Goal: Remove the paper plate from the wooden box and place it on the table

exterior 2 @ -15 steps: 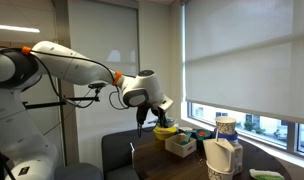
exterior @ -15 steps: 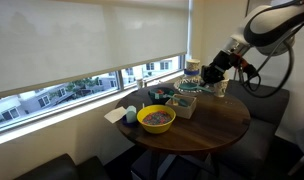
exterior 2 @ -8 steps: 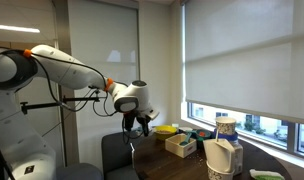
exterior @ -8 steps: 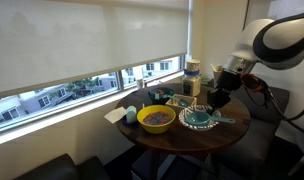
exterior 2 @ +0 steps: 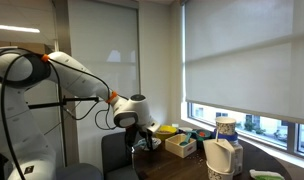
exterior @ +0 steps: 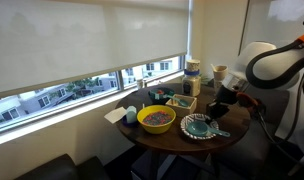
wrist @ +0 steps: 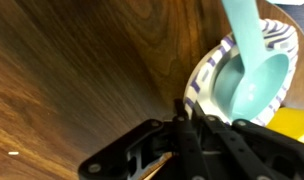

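Observation:
The paper plate (exterior: 199, 127), teal centre with a pale striped rim, is low over the round dark-brown table (exterior: 177, 143) near its front edge; I cannot tell whether it touches the table. My gripper (exterior: 218, 114) is opening at the plate's rim. In the wrist view the fingers (wrist: 182, 128) are at the rim of the plate (wrist: 214, 68), with wood grain of the table (wrist: 82, 70) beneath. A teal spoon-like thing (wrist: 244, 40) lies on the plate. The light-tan wooden box (exterior: 182, 103) stands behind the plate, towards the window. In an exterior view my gripper (exterior 2: 142, 141) is low at the table's end, and the plate is hard to make out.
A yellow bowl (exterior: 156, 118) with colourful contents stands beside the plate; it also shows in an exterior view (exterior 2: 167, 130). White napkins (exterior: 119, 115) lie at the table's far side. Stacked paper cups (exterior 2: 225, 127) and a white carton (exterior 2: 222, 158) stand near one edge. Dark chairs surround the table.
My arm has carried the plate from above the wooden box down and towards the table's front edge, away from the window. The box and the bowl have not moved.

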Available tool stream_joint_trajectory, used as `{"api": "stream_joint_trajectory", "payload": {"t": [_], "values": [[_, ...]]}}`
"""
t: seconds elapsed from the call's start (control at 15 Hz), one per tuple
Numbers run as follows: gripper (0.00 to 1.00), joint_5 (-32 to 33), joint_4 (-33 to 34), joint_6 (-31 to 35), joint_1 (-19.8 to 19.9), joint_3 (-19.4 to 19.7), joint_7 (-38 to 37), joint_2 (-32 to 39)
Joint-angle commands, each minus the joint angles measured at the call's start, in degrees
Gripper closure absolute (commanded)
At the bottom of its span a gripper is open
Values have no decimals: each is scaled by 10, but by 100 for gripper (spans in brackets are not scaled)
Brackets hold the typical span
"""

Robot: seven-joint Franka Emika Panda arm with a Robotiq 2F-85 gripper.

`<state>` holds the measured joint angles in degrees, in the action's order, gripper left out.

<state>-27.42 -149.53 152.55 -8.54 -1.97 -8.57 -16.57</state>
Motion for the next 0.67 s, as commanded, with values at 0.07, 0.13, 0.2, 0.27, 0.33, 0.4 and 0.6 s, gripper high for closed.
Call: {"api": "stream_joint_trajectory", "payload": {"t": [0.07,0.13,0.2,0.27,0.33,0.4,0.6], "values": [[51,-8,5,-42,4,19,13,-45],[45,-17,4,-44,-1,28,30,-71],[37,-36,4,-38,-12,42,63,-98],[31,-36,7,-42,-15,53,86,-122],[24,-26,8,-59,-17,61,108,-152],[16,-18,14,-72,-20,73,135,-169],[21,-9,23,-69,-9,67,125,-157]]}}
